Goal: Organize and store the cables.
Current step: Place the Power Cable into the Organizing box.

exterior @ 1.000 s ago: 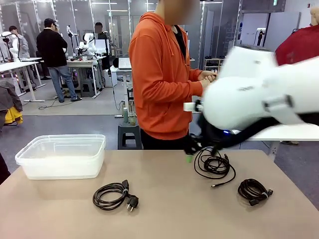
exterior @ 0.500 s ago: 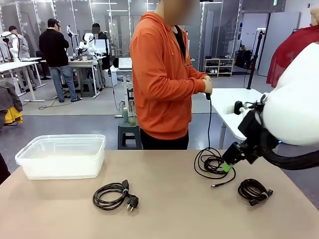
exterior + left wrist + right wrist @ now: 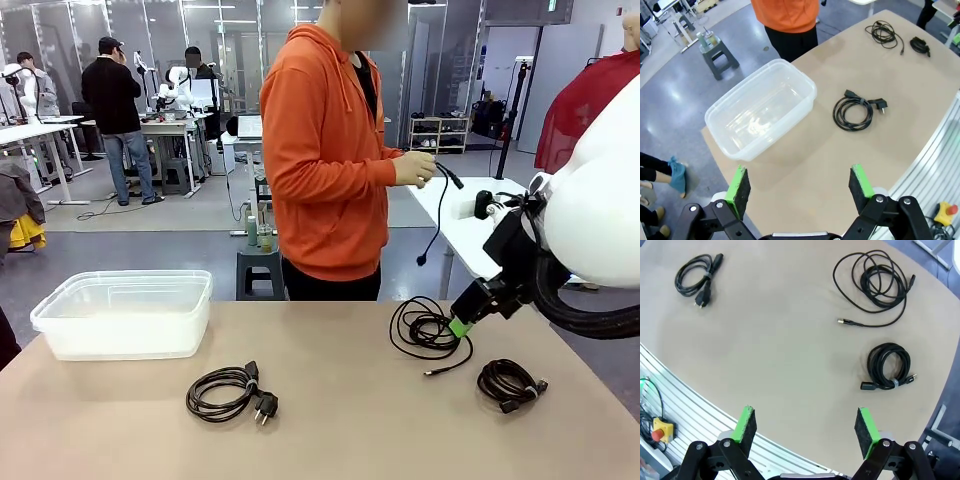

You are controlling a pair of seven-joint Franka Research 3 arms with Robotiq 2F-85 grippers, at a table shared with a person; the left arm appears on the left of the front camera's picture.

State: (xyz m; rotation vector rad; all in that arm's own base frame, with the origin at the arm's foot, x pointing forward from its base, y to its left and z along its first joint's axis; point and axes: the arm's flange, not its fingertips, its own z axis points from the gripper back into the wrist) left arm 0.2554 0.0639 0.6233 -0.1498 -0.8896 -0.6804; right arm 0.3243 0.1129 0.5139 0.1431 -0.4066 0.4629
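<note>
Cables, four in number: thin black cords, judged light, limp and apt to spring out of their coils. The right gripper (image 3: 805,424), jaws spread wide and empty, hangs above the table (image 3: 770,345). Nearest, ahead of its right finger, is the tied bundle (image 3: 888,367). Beyond that lies the loose coil (image 3: 879,282) with a trailing plug end, and far ahead of the left finger the power cord (image 3: 694,275). The left gripper (image 3: 799,184), equally wide open and empty, hangs short of the clear plastic bin (image 3: 775,135). A fourth cable (image 3: 440,200) dangles from the person's hand (image 3: 412,168). Best hold: across the bunched strands at the tie. The loose coil will likely sprawl and needs many strands gathered at once.
</note>
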